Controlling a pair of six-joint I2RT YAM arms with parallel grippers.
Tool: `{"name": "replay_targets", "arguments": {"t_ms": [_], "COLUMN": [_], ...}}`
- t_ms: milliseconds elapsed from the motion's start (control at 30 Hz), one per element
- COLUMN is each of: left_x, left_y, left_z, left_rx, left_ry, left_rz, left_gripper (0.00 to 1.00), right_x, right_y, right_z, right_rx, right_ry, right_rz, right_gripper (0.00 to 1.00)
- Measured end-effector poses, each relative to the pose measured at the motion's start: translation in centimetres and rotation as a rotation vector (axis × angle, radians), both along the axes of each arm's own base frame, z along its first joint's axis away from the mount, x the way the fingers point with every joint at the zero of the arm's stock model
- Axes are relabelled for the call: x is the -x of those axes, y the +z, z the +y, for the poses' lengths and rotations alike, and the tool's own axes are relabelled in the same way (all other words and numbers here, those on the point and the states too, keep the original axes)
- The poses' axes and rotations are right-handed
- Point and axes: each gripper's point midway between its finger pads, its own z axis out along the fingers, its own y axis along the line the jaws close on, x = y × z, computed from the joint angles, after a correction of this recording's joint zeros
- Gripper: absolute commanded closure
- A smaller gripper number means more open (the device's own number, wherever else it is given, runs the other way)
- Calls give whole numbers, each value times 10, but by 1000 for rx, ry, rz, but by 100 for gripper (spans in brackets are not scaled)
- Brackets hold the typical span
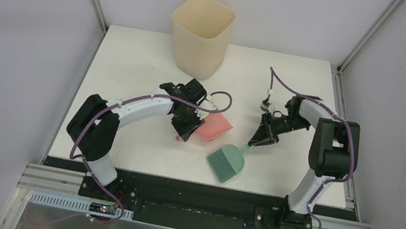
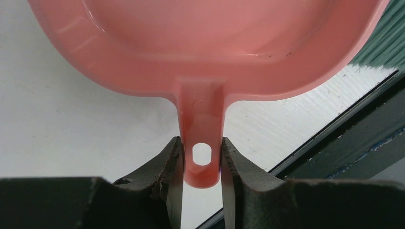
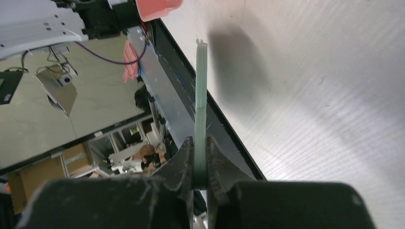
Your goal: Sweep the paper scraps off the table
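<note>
From above, you'll find no paper scraps anywhere on the table (image 1: pixel 132 79). The left gripper (image 1: pixel 184 131) carries the pink dustpan (image 1: pixel 216 126) mid-table, and the right gripper (image 1: pixel 256 141) carries the green brush (image 1: pixel 227 161) near the front edge. Left wrist: the jaws pinch the dustpan by its handle. Right wrist: the jaws clamp the brush by its handle. Any scraps would likely be light and skittish, so sweep them gently rather than pinching.

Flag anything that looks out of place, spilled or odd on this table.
Nothing is spilled or damaged. One oddity: the left hand grips the pink dustpan and the right hand the green brush, yet no paper scraps show on the table, and the dustpan's visible part looks empty. The cream bin stands upright.
</note>
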Motion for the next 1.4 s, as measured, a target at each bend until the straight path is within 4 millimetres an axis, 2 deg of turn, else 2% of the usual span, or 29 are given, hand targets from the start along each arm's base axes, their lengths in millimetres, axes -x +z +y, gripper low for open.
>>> {"name": "replay_targets", "arguments": {"t_ms": [100, 233, 367, 500, 533, 567, 600, 633, 667, 767, 867, 1000, 1033, 1067, 1267, 1400], "left_x": [8, 15, 20, 29, 32, 34, 34, 34, 34, 36, 35, 31, 29, 28, 14, 1], "left_y": [-14, -25, -25, -31, -33, -34, -34, -34, -34, -33, -33, -26, -24, -20, 9, 22], "left_z": [-3, -1, -4, -10, -11, -13, -13, -13, -13, -15, -16, -14, -14, -14, -15, -9], "left_rx": [-8, -36, -33, -40, -39, -41, -41, -39, -38, -35, -33, -31, -29, -24, 36, 47], "left_ry": [-6, -7, -18, -44, -51, -57, -57, -57, -63, -60, -60, -56, -55, -54, -41, 0], "left_rz": [69, 118, 131, 159, 170, 175, 177, 178, 177, 180, 176, 139, 127, 111, -28, -123], "left_gripper": [75, 73, 66, 64, 63, 56, 18, 3, 1, 1, 1, 1, 1, 1, 1, 1], "right_x": [11, 21, 19, 19, 19, 19, 20, 19, 19, 18, 17, 13, 11, 10, -3, -17], "right_y": [-16, -22, -27, -35, -36, -36, -37, -38, -39, -43, -46, -54, -55, -56, -51, -37], "right_z": [12, 20, 18, 16, 15, 15, 14, 13, 13, 10, 7, 0, -1, -4, -19, -28], "right_rx": [31, 57, 72, 95, 102, 108, 115, 123, 131, 158, 181, 239, 254, 270, 368, 427], "right_ry": [78, 136, 134, 135, 136, 136, 136, 135, 135, 136, 134, 131, 128, 126, 104, 86], "right_rz": [63, 98, 119, 154, 159, 161, 163, 165, 165, 161, 160, 134, 125, 110, -5, -78], "right_gripper": [100, 98, 87, 74, 67, 62, 58, 54, 49, 37, 32, 17, 3, 1, 0, 0]}}
